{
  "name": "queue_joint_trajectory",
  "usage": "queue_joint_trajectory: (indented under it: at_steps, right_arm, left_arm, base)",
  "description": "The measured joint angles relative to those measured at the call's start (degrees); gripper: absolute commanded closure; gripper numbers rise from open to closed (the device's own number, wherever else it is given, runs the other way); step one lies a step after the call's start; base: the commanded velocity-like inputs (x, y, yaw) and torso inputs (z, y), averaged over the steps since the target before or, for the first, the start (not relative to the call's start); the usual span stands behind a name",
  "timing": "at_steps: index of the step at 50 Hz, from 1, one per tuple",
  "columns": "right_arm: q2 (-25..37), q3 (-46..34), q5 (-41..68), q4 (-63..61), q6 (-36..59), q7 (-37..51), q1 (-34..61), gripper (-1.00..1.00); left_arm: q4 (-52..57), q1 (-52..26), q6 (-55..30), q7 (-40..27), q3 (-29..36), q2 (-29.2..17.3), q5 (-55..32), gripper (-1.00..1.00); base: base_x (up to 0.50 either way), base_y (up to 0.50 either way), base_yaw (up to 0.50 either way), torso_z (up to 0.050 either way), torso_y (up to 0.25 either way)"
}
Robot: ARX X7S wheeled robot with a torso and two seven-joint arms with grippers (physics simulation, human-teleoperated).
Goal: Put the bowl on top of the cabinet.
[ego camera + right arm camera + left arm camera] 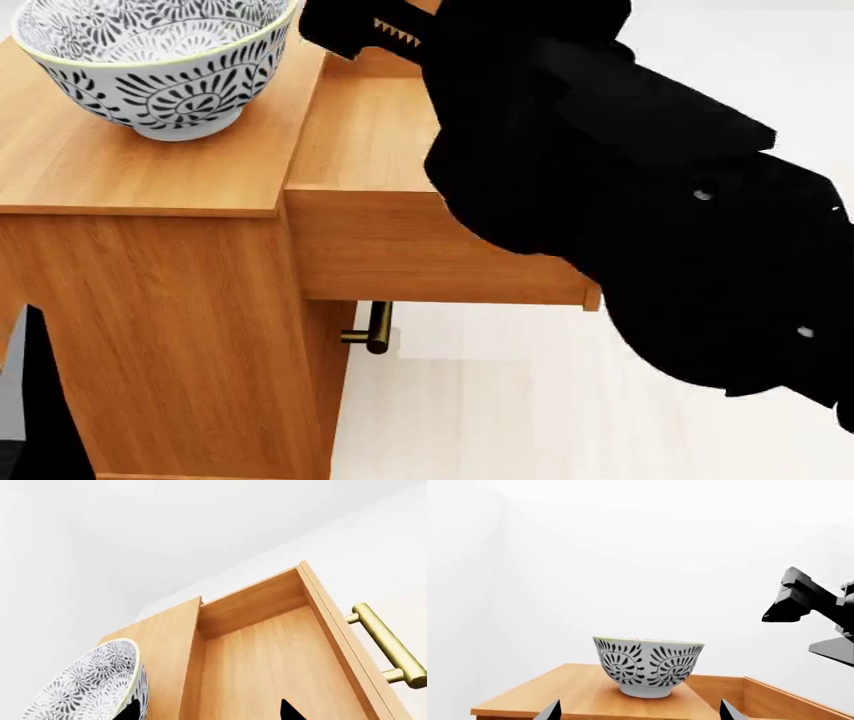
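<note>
Your bowl (158, 62) already sits upright on the flat top of the cabinet (147, 165), resting on its small foot, so by my reading the placing itself is done and what remains is clearing off.

Your left gripper (640, 711) faces the bowl from the near side with its fingertips (550, 711) spread wide, one to each side and apart from the bowl, holding nothing. That spread looks like a release stance, wide enough to draw away without brushing the sides.

Your right gripper (207, 711) hangs over the open drawer (267, 670) just right of the bowl. Only two dark tips show there, set apart with nothing between them, so I judge it open and empty. In the head view, its arm (641, 190) blocks most of the drawer.

The bowl is deep, round, glossy ceramic, white with dark blue-grey leafy spirals and a pale yellowish rim (smooth, and likely slippery). The cabinet is light orange-brown wood with crisp square edges; the drawer is a plain box of the same wood with a brass bar handle (387, 647).
</note>
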Motion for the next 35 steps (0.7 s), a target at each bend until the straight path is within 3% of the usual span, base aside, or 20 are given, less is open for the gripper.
queue_joint_trajectory:
  at_steps: [7, 15, 25, 35]
  right_arm:
    - [8.5, -1.6, -8.7, -14.9, -8.3, 4.5, -7.1, -1.00]
    - [14.0, -4.5, -22.8, -24.1, -17.0, 8.0, -16.8, -1.00]
    - [16.4, -8.4, -43.7, -27.5, -24.5, 12.5, -29.5, -1.00]
    - [16.1, -12.3, -64.6, -27.3, -20.8, 21.3, -36.0, -1.00]
  left_arm:
    - [0.2, 0.0, -0.5, 0.0, 0.7, 0.3, 0.7, -1.00]
    - [0.2, 0.0, -0.7, 0.0, 1.5, 0.6, 1.5, -1.00]
    - [0.6, 0.0, -1.1, 0.0, 2.1, 0.7, 1.9, -1.00]
    - [1.2, -0.1, -1.6, -0.3, 2.4, 0.7, 2.0, -1.00]
  base:
    - [0.00, 0.00, 0.00, 0.000, 0.000]
    - [0.00, 0.00, 0.00, 0.000, 0.000]
    - [0.00, 0.00, 0.00, 0.000, 0.000]
    - [0.00, 0.00, 0.00, 0.000, 0.000]
